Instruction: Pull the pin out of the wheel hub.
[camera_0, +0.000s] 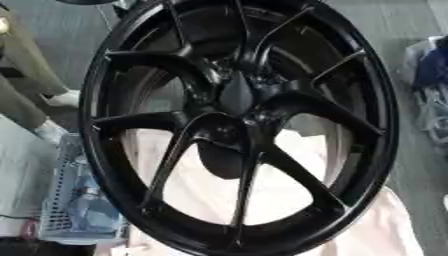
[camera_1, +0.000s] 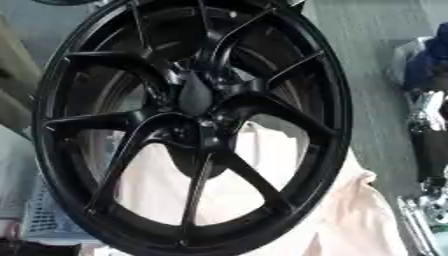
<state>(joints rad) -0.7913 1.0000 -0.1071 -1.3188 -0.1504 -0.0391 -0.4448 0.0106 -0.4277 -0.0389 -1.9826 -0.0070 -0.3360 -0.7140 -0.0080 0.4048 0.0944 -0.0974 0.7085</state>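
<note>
A large black multi-spoke wheel (camera_0: 236, 125) lies nearly flat and fills both views. Its hub (camera_0: 234, 97) sits a little above the middle, where a dark grey oval shape shows among the spoke roots. I cannot make out a separate pin there. My right arm (camera_1: 429, 140), black and silver, runs down the right edge of the right eye view, well clear of the rim. Its silvery lower end, my right hand (camera_1: 418, 222), is cut off by the corner. My left hand is out of sight.
A pale cream cloth (camera_0: 385, 225) lies under the wheel. A light blue perforated basket (camera_0: 61, 200) holding a clear bottle (camera_0: 92, 205) sits at the lower left. Blue and white items (camera_0: 430, 65) lie on the grey floor at the upper right.
</note>
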